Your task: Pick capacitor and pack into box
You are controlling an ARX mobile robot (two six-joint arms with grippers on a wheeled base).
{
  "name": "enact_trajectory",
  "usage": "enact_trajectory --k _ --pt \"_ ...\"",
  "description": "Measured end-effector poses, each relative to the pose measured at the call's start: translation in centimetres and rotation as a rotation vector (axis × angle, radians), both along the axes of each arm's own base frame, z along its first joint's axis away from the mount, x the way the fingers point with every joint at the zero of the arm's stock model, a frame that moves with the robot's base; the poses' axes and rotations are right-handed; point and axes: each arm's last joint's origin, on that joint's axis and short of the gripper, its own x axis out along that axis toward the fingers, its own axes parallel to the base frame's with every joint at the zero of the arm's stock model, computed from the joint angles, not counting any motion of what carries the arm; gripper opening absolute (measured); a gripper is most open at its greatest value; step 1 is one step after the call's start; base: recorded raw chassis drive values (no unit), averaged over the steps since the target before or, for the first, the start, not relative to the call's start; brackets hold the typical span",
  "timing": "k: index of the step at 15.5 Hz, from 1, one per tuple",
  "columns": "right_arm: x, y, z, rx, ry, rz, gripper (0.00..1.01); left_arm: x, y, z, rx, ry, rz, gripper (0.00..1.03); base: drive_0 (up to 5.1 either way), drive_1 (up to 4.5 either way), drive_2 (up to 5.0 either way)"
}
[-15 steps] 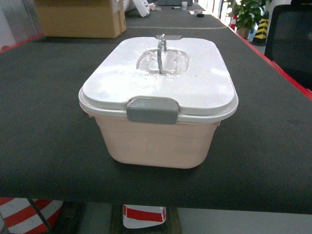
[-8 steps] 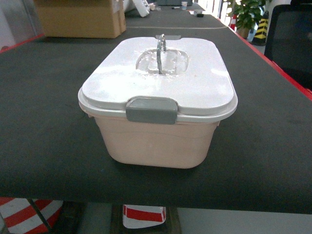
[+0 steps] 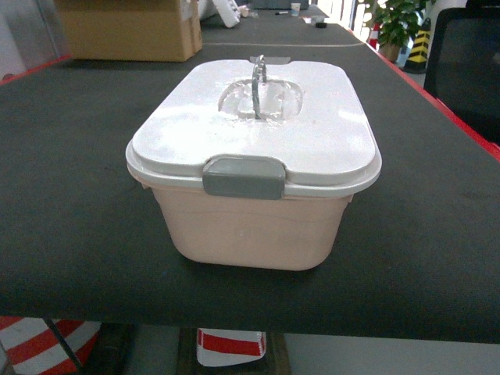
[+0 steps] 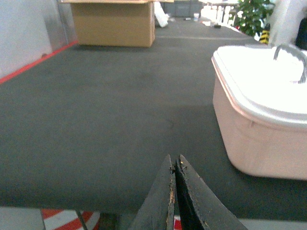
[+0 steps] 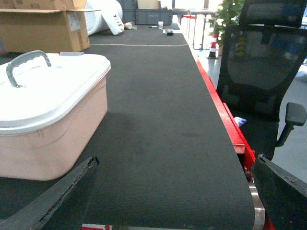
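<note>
Left gripper (image 4: 173,191): fingers pressed together, empty. Right gripper (image 5: 168,201): spread wide, empty. Box (image 3: 250,226): peach-pink tub, white lid latched, grey handle upright; mid-table, long axis running away from robot.

A dark table (image 3: 70,195) carried the box (image 3: 254,219) near its front edge, a carton (image 3: 129,30) at the far-left.

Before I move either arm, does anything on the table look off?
Nothing spilled or damaged. The box sits square on the table, but its lid is on with the front latch down, and no capacitor shows in any view.
</note>
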Motion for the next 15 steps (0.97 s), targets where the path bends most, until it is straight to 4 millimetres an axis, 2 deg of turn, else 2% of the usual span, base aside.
enact_trajectory --k 1,2,6,8,9,11,14,15 --pt "0.0 0.0 0.0 0.001 0.0 -0.001 0.98 -0.47 0.0 -0.28 -0.001 0.018 0.0 0.02 0.0 0.0 0.0" --pt "0.0 0.0 0.0 0.0 0.0 0.0 0.98 -0.65 -0.01 0.34 0.0 -0.047 -0.002 0.02 0.0 0.0 0.0" --pt "0.0 0.0 0.0 0.0 0.0 0.0 0.98 -0.64 0.0 0.06 -0.002 -0.022 -0.001 0.03 0.0 0.0 0.0" --pt "0.0 0.0 0.0 0.0 0.0 0.0 0.98 -0.64 0.0 0.08 -0.001 -0.024 -0.001 0.28 0.0 0.0 0.0" --pt "0.0 0.0 0.0 0.0 0.0 0.0 0.98 -0.64 0.0 0.08 -0.002 -0.024 -0.001 0.33 0.0 0.0 0.0" --pt "0.0 0.0 0.0 0.0 0.0 0.0 0.98 -0.64 0.0 0.08 -0.001 -0.024 -0.001 0.55 0.0 0.0 0.0" --pt "0.0 0.0 0.0 0.0 0.0 0.0 0.98 -0.64 0.0 0.07 -0.001 -0.023 -0.001 0.92 0.0 0.0 0.0" --pt "0.0 0.0 0.0 0.0 0.0 0.0 0.98 -0.64 0.0 0.07 -0.001 -0.023 -0.001 1.0 0.0 0.0 0.0"
